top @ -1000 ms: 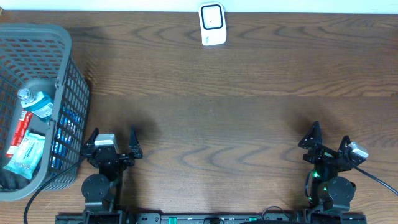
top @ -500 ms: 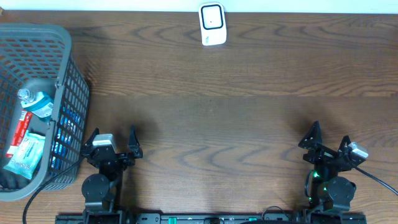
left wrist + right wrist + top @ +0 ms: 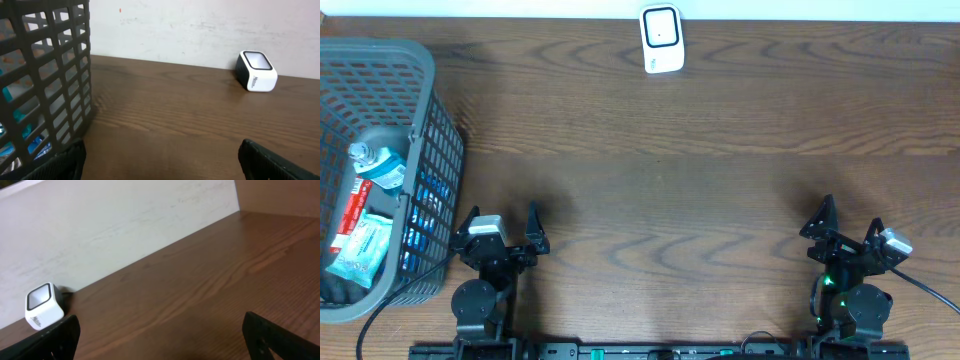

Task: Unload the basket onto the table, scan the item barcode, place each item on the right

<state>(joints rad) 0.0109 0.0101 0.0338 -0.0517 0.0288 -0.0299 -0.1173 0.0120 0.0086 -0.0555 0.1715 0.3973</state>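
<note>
Nothing has moved. We hold the left fingers (image 3: 534, 230), just beside the basket (image 3: 423, 120), and right fingers (image 3: 823, 218), well apart from it, released because the items (image 3: 365, 250) lie unpicked inside it, far from the scanner (image 3: 661, 39).

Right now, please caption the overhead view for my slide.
Left tool and right tool open; items in basket; scanner at far edge.
</note>
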